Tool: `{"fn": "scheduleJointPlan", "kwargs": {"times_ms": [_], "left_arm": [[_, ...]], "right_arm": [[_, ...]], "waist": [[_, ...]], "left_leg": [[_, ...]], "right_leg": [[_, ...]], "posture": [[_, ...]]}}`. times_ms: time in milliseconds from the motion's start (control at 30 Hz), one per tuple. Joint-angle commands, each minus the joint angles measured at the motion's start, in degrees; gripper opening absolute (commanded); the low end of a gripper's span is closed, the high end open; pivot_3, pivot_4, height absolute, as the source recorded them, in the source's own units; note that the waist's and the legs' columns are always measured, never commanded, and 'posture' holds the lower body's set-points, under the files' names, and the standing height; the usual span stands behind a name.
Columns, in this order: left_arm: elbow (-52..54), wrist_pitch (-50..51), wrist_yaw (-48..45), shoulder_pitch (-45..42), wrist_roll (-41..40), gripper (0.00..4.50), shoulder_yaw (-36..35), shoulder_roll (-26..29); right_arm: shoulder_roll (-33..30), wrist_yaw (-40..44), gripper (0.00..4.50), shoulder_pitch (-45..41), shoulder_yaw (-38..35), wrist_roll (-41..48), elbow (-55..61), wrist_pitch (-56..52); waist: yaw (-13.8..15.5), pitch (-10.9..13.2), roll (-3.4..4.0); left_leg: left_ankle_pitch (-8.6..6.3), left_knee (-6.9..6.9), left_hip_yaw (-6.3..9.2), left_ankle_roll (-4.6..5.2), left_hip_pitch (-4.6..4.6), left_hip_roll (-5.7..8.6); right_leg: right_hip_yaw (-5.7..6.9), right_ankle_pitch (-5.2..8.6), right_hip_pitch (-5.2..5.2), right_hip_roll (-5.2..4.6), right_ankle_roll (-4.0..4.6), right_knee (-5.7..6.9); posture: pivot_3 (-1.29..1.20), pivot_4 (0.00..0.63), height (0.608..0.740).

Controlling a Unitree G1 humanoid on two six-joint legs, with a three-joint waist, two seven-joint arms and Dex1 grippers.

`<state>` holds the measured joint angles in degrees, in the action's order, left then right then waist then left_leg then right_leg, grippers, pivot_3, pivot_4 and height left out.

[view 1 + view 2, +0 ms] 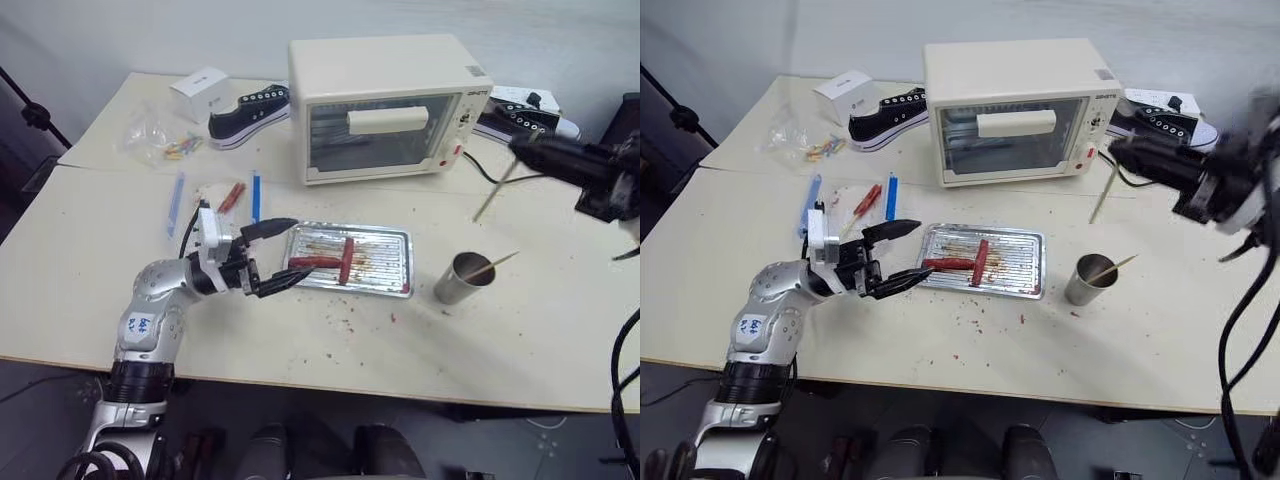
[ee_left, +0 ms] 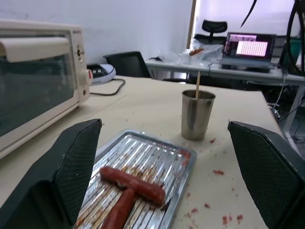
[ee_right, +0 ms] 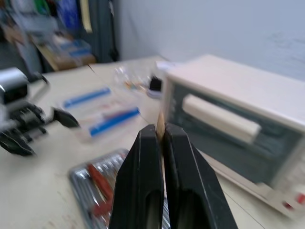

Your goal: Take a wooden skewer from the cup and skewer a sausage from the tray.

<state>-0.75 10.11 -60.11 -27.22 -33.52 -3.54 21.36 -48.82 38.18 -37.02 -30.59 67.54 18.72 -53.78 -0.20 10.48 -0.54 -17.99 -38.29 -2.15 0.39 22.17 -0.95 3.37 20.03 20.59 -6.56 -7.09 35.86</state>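
Gripping a wooden skewer [image 1: 493, 195] above the cup [image 1: 461, 279], right gripper [image 1: 520, 146] closed, left gripper [image 1: 279, 254] open beside sausage [image 1: 312, 263].

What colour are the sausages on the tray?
The sausages are glossy red-brown, lying crossed on the silvery tray. The left wrist view shows them best.

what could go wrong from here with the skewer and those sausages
The right gripper pinches the wooden skewer only at its top, so the long free end may swing and miss. The two sausages lie crossed on the tray; a jab could roll them. The open left gripper sits beside them, near the skewer's likely path.
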Motion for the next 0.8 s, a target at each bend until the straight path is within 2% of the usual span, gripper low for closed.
{"fn": "scheduleJointPlan", "kwargs": {"times_ms": [33, 200, 300, 400, 600, 700, 800], "left_arm": [[2.71, -0.23, 1.57, -2.64, -3.01, 4.50, -0.46, -3.36], [2.53, -3.84, 5.30, -7.76, -1.16, 4.50, 1.67, -10.81], [1.96, -5.90, 7.40, -9.23, -0.15, 4.50, 2.54, -14.63], [2.06, -7.31, 8.34, -9.29, 0.47, 4.50, 3.51, -16.90], [2.42, -9.44, 10.71, -8.54, 1.42, 4.50, 3.87, -18.94], [2.57, -10.08, 11.63, -7.93, 1.98, 3.96, 4.22, -19.36], [2.57, -10.06, 12.06, -7.81, 1.96, 3.06, 4.46, -19.55]], "right_arm": [[7.66, -10.59, 0.01, -0.71, 1.04, 11.08, 0.94, 0.43], [19.57, -20.55, 0.01, 0.09, 5.54, 18.29, 2.19, 4.25], [23.22, -22.49, 0.01, 0.98, 8.01, 18.90, 3.07, 5.61], [25.50, -24.35, 0.01, 1.41, 9.60, 19.55, 3.36, 7.44], [26.20, -24.97, 0.01, 3.98, 10.94, 20.23, 4.64, 9.33], [26.55, -25.55, 0.00, 4.79, 11.14, 20.92, 4.98, 10.59], [26.60, -25.69, 0.00, 5.30, 11.46, 21.41, 5.27, 11.33]], "waist": [[0.13, 0.01, -0.01], [0.40, 0.01, 0.00], [0.45, 0.01, 0.00], [0.26, 0.01, 0.00], [0.13, 0.01, 0.00], [0.16, 0.01, 0.00], [0.18, 0.01, 0.00]], "left_leg": [[0.02, 0.00, 0.03, -0.03, 0.01, 0.01], [0.05, 0.01, 0.08, 0.00, 0.21, 0.10], [0.07, -0.01, 0.08, 0.05, 0.24, 0.17], [0.07, 0.02, 0.07, 0.06, 0.23, 0.16], [0.10, 0.04, 0.06, 0.07, 0.22, 0.14], [0.10, 0.04, 0.06, 0.07, 0.22, 0.15], [0.10, 0.04, 0.06, 0.08, 0.22, 0.15]], "right_leg": [[0.03, 0.00, 0.00, 0.00, 0.00, 0.02], [0.16, 0.00, 0.11, 0.02, -0.01, 0.01], [0.18, -0.03, 0.11, -0.02, -0.06, 0.00], [0.18, -0.03, 0.11, 0.01, -0.06, -0.01], [0.15, -0.03, 0.13, 0.03, -0.06, 0.00], [0.15, -0.03, 0.13, 0.02, -0.06, 0.00], [0.15, -0.03, 0.13, 0.02, -0.06, 0.00]], "posture": [[0.00, 0.150, 0.740], [0.00, 0.150, 0.740], [0.00, 0.150, 0.740], [0.00, 0.150, 0.740], [0.00, 0.150, 0.740], [0.00, 0.150, 0.740], [0.00, 0.150, 0.740]]}}
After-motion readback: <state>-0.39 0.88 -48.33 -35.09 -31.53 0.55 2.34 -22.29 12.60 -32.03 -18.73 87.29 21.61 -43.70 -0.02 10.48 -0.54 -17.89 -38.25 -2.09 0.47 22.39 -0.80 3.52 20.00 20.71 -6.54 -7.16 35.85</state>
